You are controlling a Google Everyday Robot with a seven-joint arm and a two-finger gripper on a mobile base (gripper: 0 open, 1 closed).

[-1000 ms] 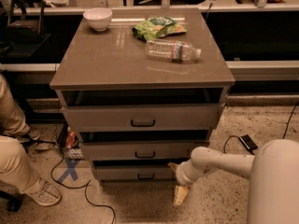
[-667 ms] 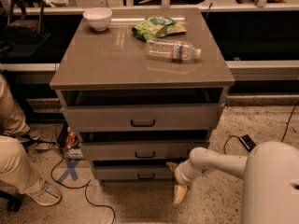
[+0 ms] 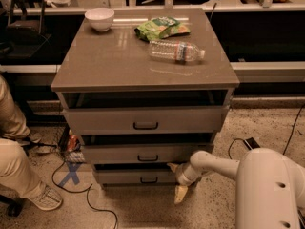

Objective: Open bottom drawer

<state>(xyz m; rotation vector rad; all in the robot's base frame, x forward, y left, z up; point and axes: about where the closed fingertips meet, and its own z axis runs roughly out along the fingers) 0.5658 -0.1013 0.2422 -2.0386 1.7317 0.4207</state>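
The bottom drawer (image 3: 119,177) is the lowest and narrowest of three grey fronts, with a small black loop handle (image 3: 148,180). A dark gap shows above its front. My gripper (image 3: 176,180) is low down at the right end of that front, reaching in from the right on a white arm (image 3: 214,165). Its jaws stand open, one yellowish finger (image 3: 172,166) near the drawer's upper right corner and the other finger (image 3: 180,193) down by the floor. It holds nothing and is to the right of the handle.
The middle drawer (image 3: 147,154) and top drawer (image 3: 143,120) sit above. On the cabinet top (image 3: 109,61) are a white bowl (image 3: 99,18), a green bag (image 3: 162,27) and a plastic bottle (image 3: 176,50). A person's legs (image 3: 16,171) and cables (image 3: 71,185) are at the left.
My gripper has moved a little left and down, closer to the right end of the bottom drawer front. The drawers have not visibly moved.
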